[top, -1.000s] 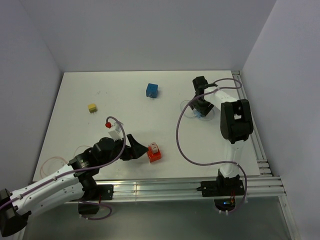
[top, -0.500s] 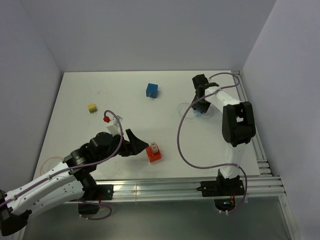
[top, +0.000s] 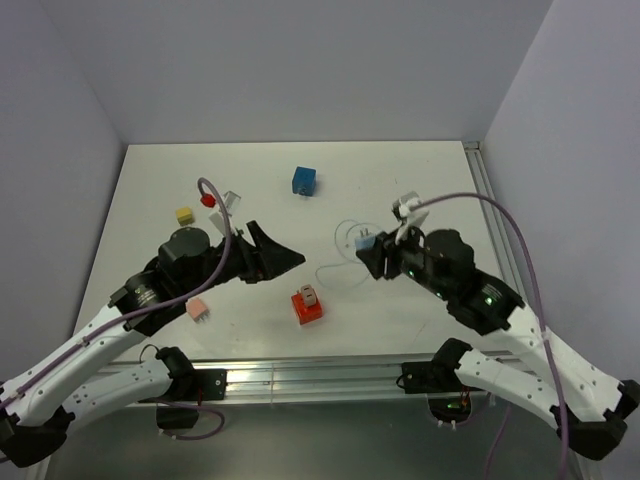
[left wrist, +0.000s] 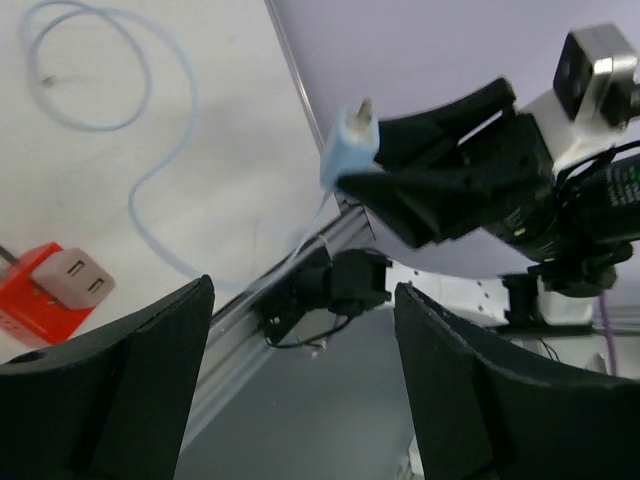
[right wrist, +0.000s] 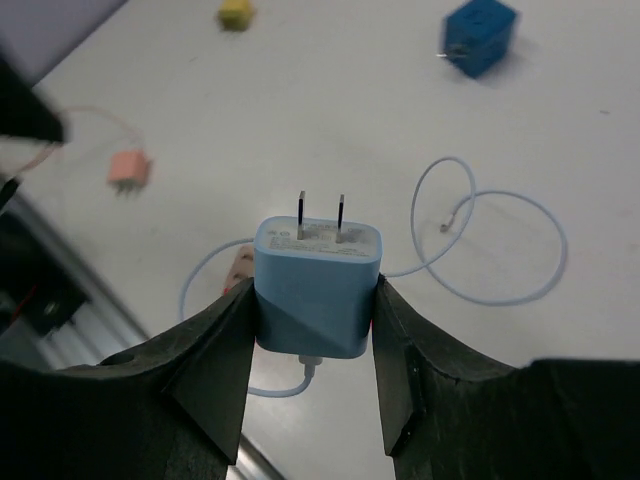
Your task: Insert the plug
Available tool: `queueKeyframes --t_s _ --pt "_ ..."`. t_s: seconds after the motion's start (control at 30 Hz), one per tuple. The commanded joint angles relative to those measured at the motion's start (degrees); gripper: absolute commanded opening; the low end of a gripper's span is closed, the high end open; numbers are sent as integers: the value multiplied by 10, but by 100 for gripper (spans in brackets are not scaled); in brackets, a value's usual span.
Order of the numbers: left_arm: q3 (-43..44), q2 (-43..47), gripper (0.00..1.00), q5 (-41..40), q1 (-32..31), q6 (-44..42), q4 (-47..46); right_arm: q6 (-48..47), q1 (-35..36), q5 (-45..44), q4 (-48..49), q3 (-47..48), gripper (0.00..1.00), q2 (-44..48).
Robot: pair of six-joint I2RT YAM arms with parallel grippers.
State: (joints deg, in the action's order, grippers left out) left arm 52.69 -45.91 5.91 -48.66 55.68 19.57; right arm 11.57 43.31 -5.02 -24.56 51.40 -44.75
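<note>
The plug [right wrist: 318,285] is a light-blue charger block with two metal prongs pointing away from the wrist. My right gripper [right wrist: 315,300] is shut on its sides and holds it above the table, right of centre [top: 366,240]. Its pale blue cable [right wrist: 490,240] trails down in loops on the table [top: 345,238]. A red block [top: 305,308] with a beige plug set in its top lies between the arms. My left gripper [top: 272,260] hovers open left of the red block, nothing between its fingers [left wrist: 100,390]. The left wrist view shows the held plug [left wrist: 348,150] and the red block [left wrist: 30,305].
A blue cube [top: 305,180] sits at the back centre, also in the right wrist view [right wrist: 481,35]. A yellow plug [top: 184,215] lies at the back left and a pink plug [top: 197,311] near the front left. The table's metal rail [top: 350,375] runs along the front edge.
My right gripper closed on the blue plug at the back right, lifted it and carried it toward the centre, cable trailing. My left gripper rose and shifted back, uncovering the pink plug.
</note>
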Motion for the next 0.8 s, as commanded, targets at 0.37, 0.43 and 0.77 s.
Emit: queueKeyframes --t_s 0.37,0.43,0.77 --pt "-30 -131 77 293 15 77 -168 -55 167 141 -30 -13 0 20" --pt "-34 -144 76 306 13 78 -167 -62 172 137 -30 -4 0 10" --pt "-58 -176 73 326 -4 93 -190 -74 189 112 -29 31 0 -25"
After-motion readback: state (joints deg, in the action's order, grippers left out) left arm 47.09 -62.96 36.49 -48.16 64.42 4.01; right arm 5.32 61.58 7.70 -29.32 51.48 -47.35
